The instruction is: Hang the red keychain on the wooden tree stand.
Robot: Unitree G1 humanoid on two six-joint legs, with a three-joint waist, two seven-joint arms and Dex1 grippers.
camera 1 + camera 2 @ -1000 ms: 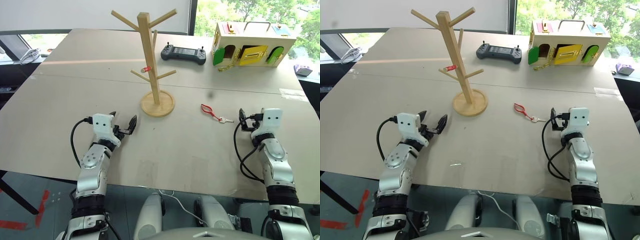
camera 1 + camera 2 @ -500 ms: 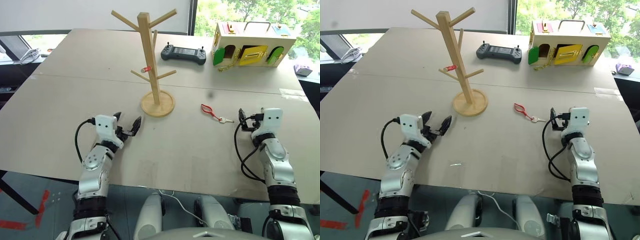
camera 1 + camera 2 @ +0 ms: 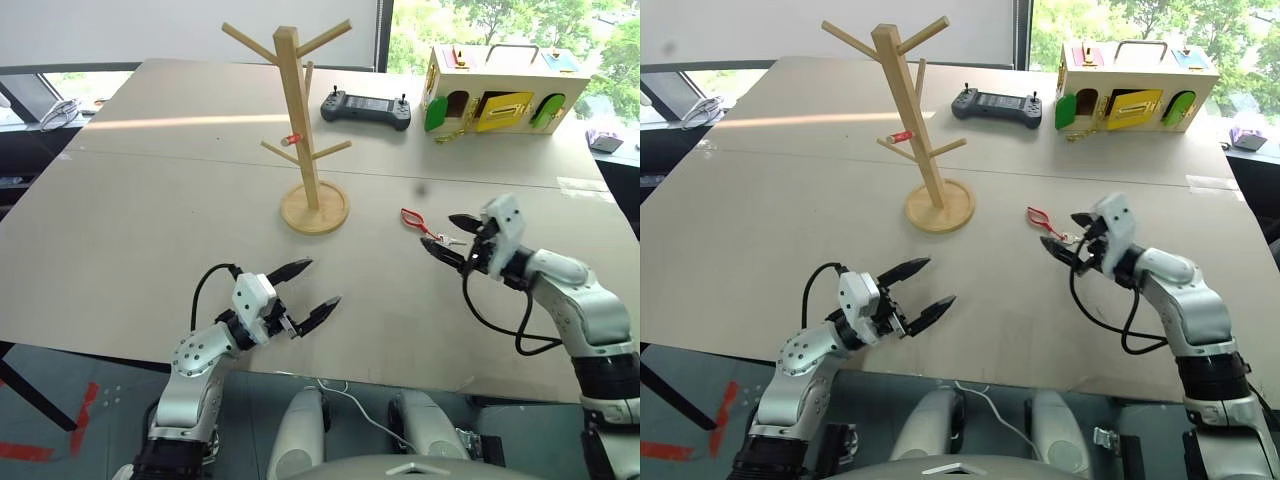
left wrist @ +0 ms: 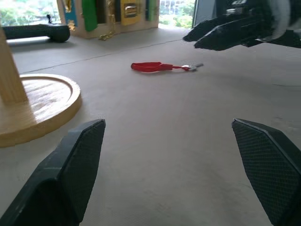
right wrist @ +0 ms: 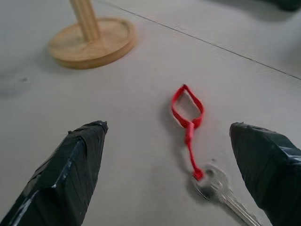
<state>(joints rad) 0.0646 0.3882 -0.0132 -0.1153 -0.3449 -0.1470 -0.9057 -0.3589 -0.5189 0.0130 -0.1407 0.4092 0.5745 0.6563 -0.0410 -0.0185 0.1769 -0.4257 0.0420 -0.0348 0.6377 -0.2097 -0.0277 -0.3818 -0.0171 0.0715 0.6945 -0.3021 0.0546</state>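
Right gripper (image 3: 449,236): fingers spread, hovering just beside the red keychain (image 5: 189,120).
Left gripper (image 3: 303,287): fingers spread, empty.
Keychain location: flat on table (image 3: 150,190), apart from the wooden tree stand (image 3: 303,130).
Risk: thin cord may slip the fingers; key may skid.

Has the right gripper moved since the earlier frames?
Yes. The right gripper has swung leftward to the red keychain, nearer the wooden tree stand; its jaws stand open.
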